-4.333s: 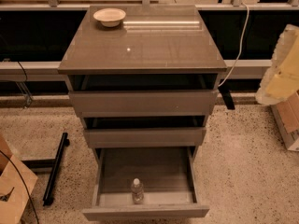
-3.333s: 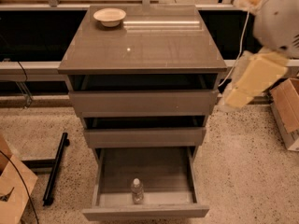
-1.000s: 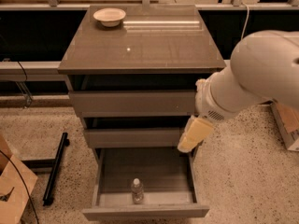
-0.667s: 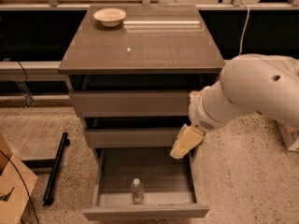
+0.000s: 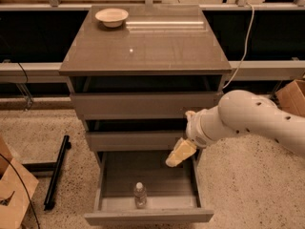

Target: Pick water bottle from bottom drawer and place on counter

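a: what takes up most of the view?
b: the drawer cabinet, with its glossy grey-brown bench (image 5: pixel 143 51) on top. after that comes the white arm (image 5: pixel 248 118), reaching in from the right edge across the cabinet's right side.

a: and the drawers?
b: the bottom drawer (image 5: pixel 147 216) is pulled well out towards the near side, open to view. the two upper drawers (image 5: pixel 143 105) sit above it, each with a dark gap over its front.

a: where is the claw?
b: the claw (image 5: pixel 180 152) is the pale yellowish tip of the arm, pointing down and left over the far right part of the bottom drawer, just below the middle drawer's front. i cannot tell how far open it is. it has hold of nothing.

a: anything on the bench?
b: a pale bowl (image 5: pixel 111 16) at its far left corner.

a: and the water bottle?
b: the water bottle (image 5: pixel 139 194) stands upright inside the bottom drawer, close to its near wall, a little left of the middle, well apart from the claw.
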`<state>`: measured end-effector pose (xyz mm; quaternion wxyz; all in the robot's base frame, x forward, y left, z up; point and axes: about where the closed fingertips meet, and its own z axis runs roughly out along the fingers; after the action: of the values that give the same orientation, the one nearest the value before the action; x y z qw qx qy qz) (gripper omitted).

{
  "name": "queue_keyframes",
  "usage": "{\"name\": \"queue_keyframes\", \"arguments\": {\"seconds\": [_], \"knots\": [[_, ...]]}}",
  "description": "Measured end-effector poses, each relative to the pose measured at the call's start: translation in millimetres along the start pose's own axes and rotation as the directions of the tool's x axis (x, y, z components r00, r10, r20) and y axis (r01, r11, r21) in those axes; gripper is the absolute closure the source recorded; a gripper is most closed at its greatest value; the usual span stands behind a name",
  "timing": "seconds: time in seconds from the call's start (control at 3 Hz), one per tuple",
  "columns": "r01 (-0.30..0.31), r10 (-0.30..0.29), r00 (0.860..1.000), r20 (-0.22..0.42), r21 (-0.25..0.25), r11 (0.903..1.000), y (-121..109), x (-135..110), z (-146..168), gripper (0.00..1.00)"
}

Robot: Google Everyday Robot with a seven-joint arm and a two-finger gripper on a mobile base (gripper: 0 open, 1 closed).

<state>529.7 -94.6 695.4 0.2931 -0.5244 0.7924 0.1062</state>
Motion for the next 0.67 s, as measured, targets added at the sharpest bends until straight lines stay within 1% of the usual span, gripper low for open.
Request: {"name": "queue_keyframes", "arguments": {"seconds": [0.33, 0.67], "knots": [[0.004, -0.004, 1.000, -0.010, -0.004, 1.0000, 2, 0, 0, 0.00], [-0.050, 0.050, 0.999, -0.020, -0.001, 0.9987, 6, 13, 29, 0.00]]}}
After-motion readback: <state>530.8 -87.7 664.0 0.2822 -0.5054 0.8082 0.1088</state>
